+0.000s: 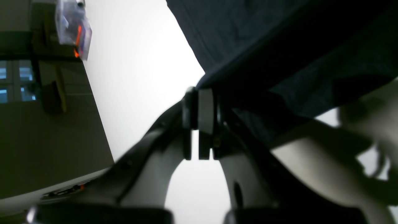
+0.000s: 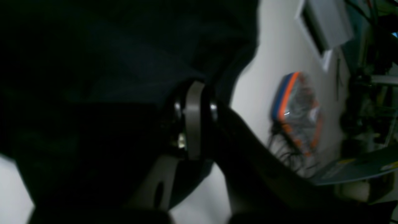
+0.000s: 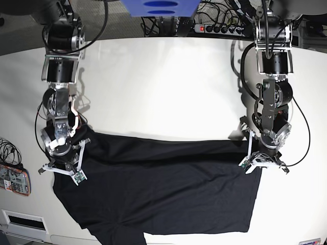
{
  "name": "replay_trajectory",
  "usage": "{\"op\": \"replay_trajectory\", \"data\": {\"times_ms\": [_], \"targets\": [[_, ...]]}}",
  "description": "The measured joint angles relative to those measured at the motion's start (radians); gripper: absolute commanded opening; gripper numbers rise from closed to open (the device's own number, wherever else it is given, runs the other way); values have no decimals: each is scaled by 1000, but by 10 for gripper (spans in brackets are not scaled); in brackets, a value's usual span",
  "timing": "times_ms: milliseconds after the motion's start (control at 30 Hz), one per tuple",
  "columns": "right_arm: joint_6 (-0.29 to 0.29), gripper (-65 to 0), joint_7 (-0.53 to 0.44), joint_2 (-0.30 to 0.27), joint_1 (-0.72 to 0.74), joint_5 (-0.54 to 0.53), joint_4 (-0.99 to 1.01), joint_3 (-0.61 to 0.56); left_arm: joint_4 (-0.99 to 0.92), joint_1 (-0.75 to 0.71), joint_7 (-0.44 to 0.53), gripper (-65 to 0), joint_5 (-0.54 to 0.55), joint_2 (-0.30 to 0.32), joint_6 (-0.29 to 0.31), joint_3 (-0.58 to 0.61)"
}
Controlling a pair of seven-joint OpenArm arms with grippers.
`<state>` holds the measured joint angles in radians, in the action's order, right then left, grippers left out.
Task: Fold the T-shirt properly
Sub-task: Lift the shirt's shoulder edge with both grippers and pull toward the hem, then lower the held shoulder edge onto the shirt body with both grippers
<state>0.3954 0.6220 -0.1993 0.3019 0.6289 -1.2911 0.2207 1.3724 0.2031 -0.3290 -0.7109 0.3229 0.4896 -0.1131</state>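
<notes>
A: What are the grippers doing?
B: The left gripper (image 1: 199,102) is clamped on an edge of the large plain black cloth T-shirt (image 3: 163,189); the right gripper (image 2: 194,102) is pinched on the shirt's opposite side.
A: And where is the shirt?
B: Spread across the white desk (image 3: 163,87), stretched between both grippers, its sleeve hanging towards the desk's near edge. A clear packet with orange trim (image 2: 295,109) lies beyond the shirt's right-gripper side.

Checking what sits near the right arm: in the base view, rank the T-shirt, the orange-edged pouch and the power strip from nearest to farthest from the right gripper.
1. T-shirt, clamped in the right gripper.
2. Orange-edged pouch, at the view's left edge.
3. Power strip, top, far side.
</notes>
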Motion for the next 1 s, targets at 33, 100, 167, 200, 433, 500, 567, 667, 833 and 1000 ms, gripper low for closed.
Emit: {"op": "replay_trajectory", "data": {"times_ms": [33,100,167,200,433,500,567,667,833,1000], "targets": [[1,-650,1,2,6,-1,16,0,-2,5,-3,-650,0,2,2,10],[6,-650,9,3,16,0,57,0,-28,36,-7,-650,-2,2,4,31],[6,-650,13,5,33,1,90,0,-85,88,-7,-650,0,-1,5,48],[5,-650,13,5,44,2,102,-9,-102,105,-3,-650,0,-4,1,50],[2,-650,0,5,100,0,204,-56,-228,142,-14,-650,-2,3,5,67],[2,-650,2,5,100,3,240,-56,-234,171,-13,-650,-2,4,5,84],[2,-650,5,5,99,3,264,-55,-233,204,0,-650,0,4,2,93],[6,-650,10,5,123,6,280,-55,-226,215,8,-650,-33,8,-14,126],[-2,-650,-4,5,153,5,264,-55,-235,190,4,-650,-208,4,8,165],[2,-650,9,5,135,7,269,-55,-234,201,8,-650,-232,4,0,169]]}}
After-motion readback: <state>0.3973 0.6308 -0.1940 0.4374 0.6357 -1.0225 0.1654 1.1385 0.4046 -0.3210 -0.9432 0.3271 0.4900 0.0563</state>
